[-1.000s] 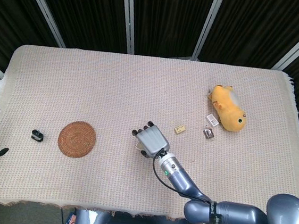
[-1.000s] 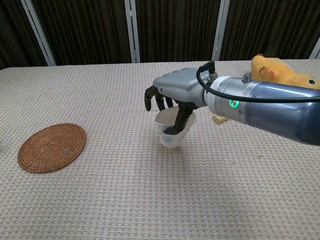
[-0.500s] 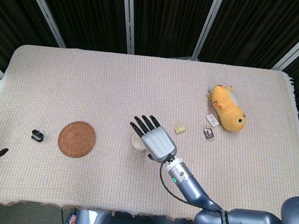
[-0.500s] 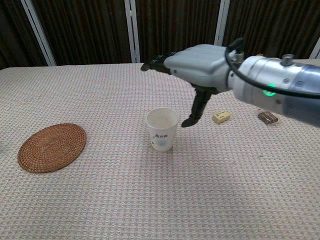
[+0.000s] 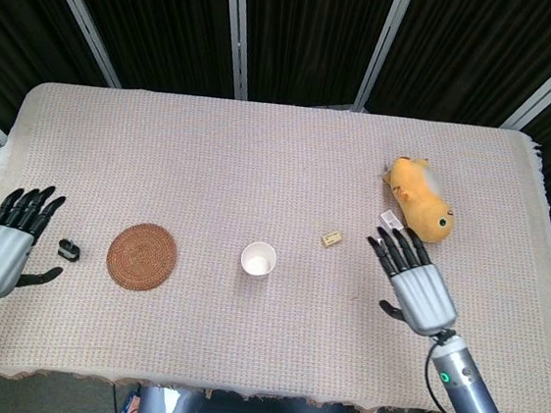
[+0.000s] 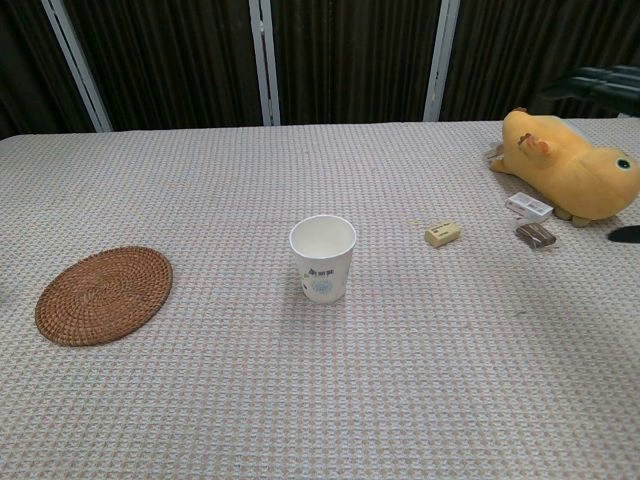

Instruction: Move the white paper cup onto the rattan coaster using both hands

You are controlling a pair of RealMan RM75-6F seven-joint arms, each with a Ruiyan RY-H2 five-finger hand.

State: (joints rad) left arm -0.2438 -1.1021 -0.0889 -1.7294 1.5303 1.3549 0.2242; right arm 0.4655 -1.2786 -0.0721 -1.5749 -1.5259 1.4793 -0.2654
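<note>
We find the white paper cup (image 5: 258, 260) upright on the surface (image 5: 261, 156), right of the rattan coaster (image 5: 141, 257) and apart from it. Both the left robot hand (image 5: 3, 244) and the right robot hand (image 5: 416, 286) are spread and hold nothing. We judge the left should grip the cup wall gently. The lane between cup and coaster is free; a small black clip (image 5: 69, 249) lies beyond the coaster.

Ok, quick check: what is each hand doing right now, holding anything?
Left hand: open, fingers spread, holding nothing.
Right hand: open, fingers spread, holding nothing. The cup stands alone between them.
</note>
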